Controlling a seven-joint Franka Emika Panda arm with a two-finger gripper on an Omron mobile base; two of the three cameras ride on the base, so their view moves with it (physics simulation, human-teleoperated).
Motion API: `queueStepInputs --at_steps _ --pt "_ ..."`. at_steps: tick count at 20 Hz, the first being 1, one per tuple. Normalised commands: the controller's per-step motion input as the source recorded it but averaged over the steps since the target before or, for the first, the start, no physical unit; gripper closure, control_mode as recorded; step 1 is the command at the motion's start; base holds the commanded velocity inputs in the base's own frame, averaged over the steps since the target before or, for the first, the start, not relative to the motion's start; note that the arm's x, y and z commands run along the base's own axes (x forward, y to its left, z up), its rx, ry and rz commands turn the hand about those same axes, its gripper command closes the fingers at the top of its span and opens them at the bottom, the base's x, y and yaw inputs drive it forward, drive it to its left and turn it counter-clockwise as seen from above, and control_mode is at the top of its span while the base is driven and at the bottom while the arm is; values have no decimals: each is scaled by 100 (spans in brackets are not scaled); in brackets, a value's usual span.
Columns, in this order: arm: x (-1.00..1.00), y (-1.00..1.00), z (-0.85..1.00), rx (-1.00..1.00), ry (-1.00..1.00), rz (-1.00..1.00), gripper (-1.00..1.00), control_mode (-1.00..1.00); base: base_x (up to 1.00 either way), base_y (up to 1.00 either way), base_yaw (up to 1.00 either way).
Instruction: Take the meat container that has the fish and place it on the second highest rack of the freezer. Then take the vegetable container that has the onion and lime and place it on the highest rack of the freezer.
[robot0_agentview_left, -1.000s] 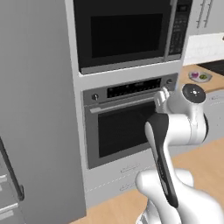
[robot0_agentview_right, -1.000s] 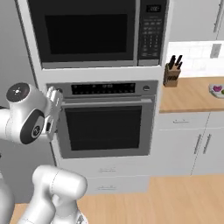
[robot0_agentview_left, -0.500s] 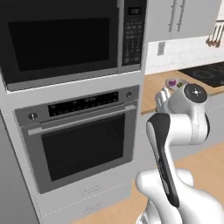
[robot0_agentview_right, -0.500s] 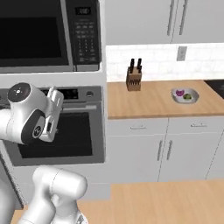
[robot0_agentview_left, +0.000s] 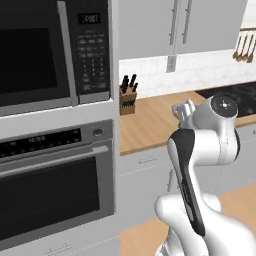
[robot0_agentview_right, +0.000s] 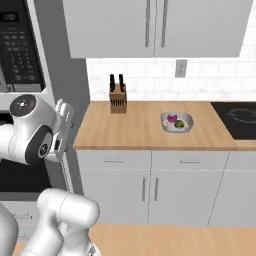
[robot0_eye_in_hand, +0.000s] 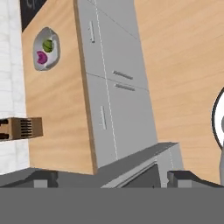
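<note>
- While the base faces the wooden surface (robot0_agentview_right: 130, 127), the vegetable container (robot0_agentview_right: 177, 122) rests on it, between the knife block (robot0_agentview_right: 118, 97) and the black cooktop (robot0_agentview_right: 239, 119).
- Inside this pale dish the onion (robot0_agentview_right: 172, 118) and the lime (robot0_agentview_right: 179, 124) lie just beside each other; in the hand view the same dish (robot0_eye_in_hand: 46, 49) sits near the back wall with both pieces in it.
- The tool (robot0_agentview_right: 64, 114) hangs at the left end of the surface, well apart from the dish, and holds nothing; its two fingers stand wide apart.
- In the left base view the tool (robot0_agentview_left: 184, 110) is partly hidden behind the white arm, so the right base view is better for judging it.
- My judgement is that the step in hand is the approach to the dish, so the second half of the task is beginning.
- To do it well, the base should come more to the right, until the dish lies straight in front of the arm.
- The fingers should stay wide and come down over one side of the rim, because the rim is broad and smooth and may slip.
- A grip on the rim nearest to the surface edge seems safest, away from the onion and lime.
- After closing, the dish must be kept level, otherwise the round pieces can roll out on the way to the freezer.
</note>
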Motion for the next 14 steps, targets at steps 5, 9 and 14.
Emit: queueStepInputs --at_steps 5,9,14 --pt "0 0 0 0 0 0 -100 100 63 -89 26" --pt "0 0 0 0 0 0 -100 100 62 -83 25" --pt "0 0 0 0 0 0 -100 100 54 -46 15"
